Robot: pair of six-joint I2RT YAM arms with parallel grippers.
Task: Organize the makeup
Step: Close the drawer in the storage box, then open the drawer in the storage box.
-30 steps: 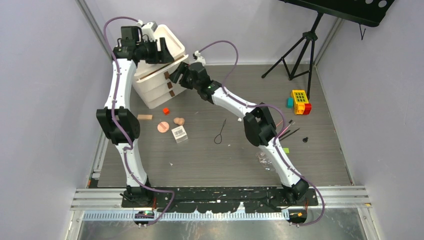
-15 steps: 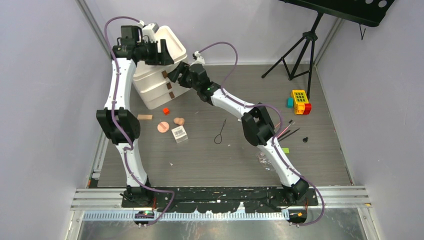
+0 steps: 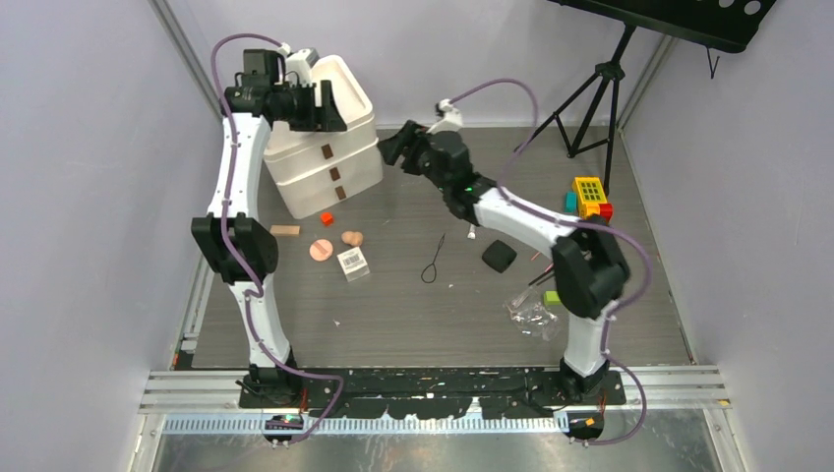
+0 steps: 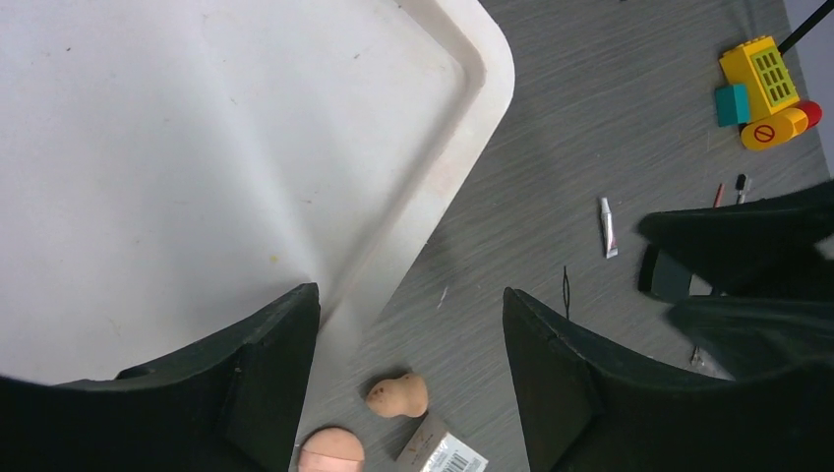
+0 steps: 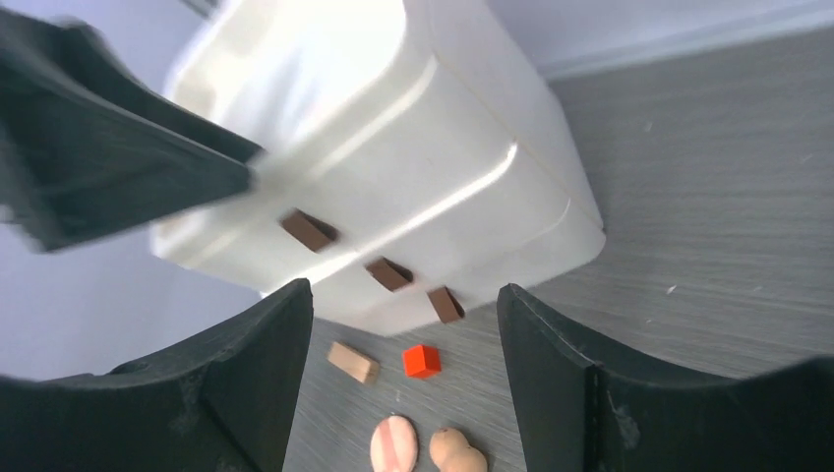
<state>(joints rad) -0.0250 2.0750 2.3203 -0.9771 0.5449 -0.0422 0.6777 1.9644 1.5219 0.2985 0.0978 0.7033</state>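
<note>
The makeup lies scattered on the grey table. A pink round puff (image 3: 321, 250), a peach sponge (image 3: 351, 238) and a clear barcoded box (image 3: 353, 262) sit left of centre. A black compact (image 3: 499, 257), thin pencils (image 3: 547, 275) and a small green tube (image 3: 553, 297) lie to the right. My left gripper (image 3: 329, 108) hangs open over the top tray of the white drawer unit (image 3: 329, 162), holding nothing. In its wrist view the sponge (image 4: 398, 394) shows far below its fingers. My right gripper (image 3: 391, 147) is open and empty, just right of the drawers (image 5: 423, 187).
A small red cube (image 3: 327, 218) and a tan wedge (image 3: 285, 231) lie in front of the drawers. Toy blocks (image 3: 590, 200) and a black tripod (image 3: 590, 98) stand at the back right. A crumpled clear bag (image 3: 531, 315) and a black loop (image 3: 433, 264) lie mid-table.
My right arm has pulled back from the drawer fronts and swung its elbow right, uncovering the black compact. The drawer unit sits turned a little. The left gripper barely moved.
</note>
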